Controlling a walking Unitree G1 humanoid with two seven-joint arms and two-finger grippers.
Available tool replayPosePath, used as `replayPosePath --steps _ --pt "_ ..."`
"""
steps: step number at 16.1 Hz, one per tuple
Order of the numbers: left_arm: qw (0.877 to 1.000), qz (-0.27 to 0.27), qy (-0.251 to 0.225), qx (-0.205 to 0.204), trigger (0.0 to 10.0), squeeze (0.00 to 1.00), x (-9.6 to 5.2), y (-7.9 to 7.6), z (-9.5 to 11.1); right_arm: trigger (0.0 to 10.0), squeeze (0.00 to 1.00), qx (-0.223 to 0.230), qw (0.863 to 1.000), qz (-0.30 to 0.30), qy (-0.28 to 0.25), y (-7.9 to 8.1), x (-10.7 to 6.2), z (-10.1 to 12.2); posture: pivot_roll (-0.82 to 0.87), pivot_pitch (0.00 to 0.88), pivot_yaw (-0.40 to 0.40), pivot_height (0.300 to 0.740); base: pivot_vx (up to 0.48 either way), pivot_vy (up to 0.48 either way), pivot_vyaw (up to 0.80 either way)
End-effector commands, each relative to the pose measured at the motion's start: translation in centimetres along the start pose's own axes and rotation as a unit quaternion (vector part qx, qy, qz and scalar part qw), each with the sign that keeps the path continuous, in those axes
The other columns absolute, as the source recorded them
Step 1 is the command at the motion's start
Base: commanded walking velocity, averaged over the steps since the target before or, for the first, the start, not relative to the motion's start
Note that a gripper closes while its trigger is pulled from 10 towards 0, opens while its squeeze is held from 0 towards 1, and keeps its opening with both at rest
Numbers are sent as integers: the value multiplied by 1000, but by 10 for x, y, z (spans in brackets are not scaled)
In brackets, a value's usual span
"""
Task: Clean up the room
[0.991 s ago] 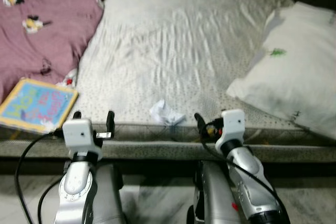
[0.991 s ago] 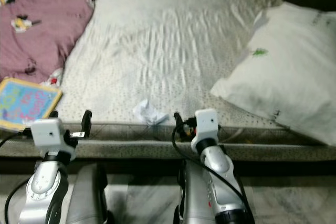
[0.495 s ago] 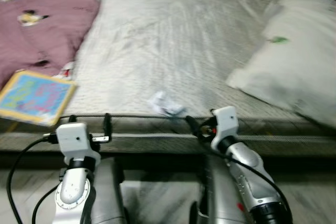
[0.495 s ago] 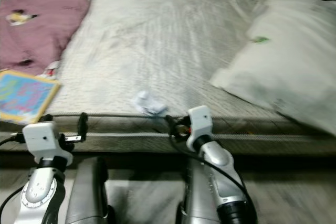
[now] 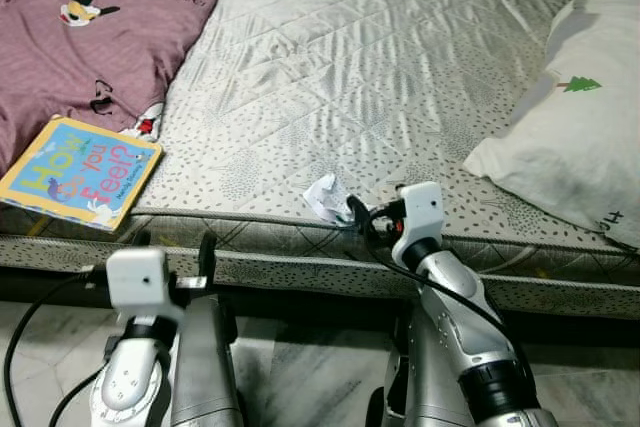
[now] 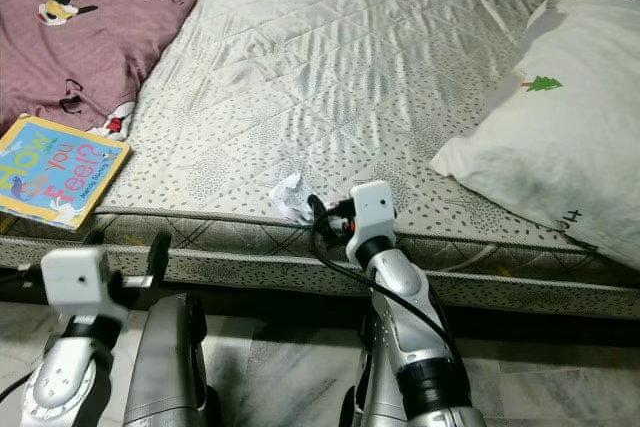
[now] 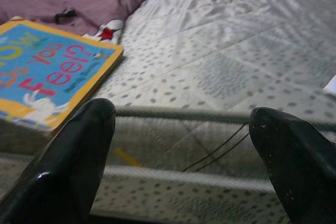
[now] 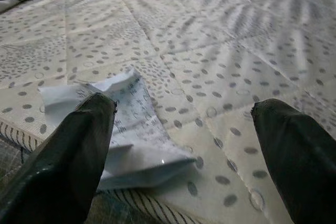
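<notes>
A crumpled white paper [image 5: 322,195] lies on the grey quilted mattress [image 5: 400,77], close to its front edge. My right gripper [image 5: 357,215] reaches over that edge just right of the paper. In the right wrist view it is open [image 8: 182,106], with the paper [image 8: 121,124] lying by one finger and partly between the two. My left gripper [image 5: 172,244] is open too, held lower in front of the mattress side. Its wrist view looks at the mattress seam, with a colourful children's book [image 7: 42,72] beyond one fingertip.
The book [image 5: 78,169] rests on the bed's front left corner, next to a maroon cartoon-print blanket [image 5: 90,27]. A white pillow [image 5: 580,127] with a small green tree print lies at the right. Pale marble floor [image 5: 300,377] runs below the bed.
The camera has shifted and sharpened. My right gripper has reached forward over the mattress edge, closer to the paper. The left gripper sits a little lower below the edge.
</notes>
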State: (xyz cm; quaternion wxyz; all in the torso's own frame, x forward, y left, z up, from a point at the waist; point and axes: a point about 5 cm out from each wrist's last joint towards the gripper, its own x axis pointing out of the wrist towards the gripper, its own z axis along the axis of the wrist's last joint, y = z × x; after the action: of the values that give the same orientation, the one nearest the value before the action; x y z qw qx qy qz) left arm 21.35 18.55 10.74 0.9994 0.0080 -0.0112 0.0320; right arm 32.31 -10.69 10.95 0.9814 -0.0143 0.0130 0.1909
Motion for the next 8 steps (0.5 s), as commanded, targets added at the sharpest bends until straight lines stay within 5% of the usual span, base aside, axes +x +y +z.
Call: replayPosePath --steps 1,8 --pt "1000 7 -2 3 10000 0 -3 6 3 10000 0 -14 1000 25 3 8 4 0 156 166 -2 472 0 0 0" --pt "1000 3 4 3 10000 0 -8 10 5 10000 0 -12 995 98 0 27 6 4 177 179 2 472 0 0 0"
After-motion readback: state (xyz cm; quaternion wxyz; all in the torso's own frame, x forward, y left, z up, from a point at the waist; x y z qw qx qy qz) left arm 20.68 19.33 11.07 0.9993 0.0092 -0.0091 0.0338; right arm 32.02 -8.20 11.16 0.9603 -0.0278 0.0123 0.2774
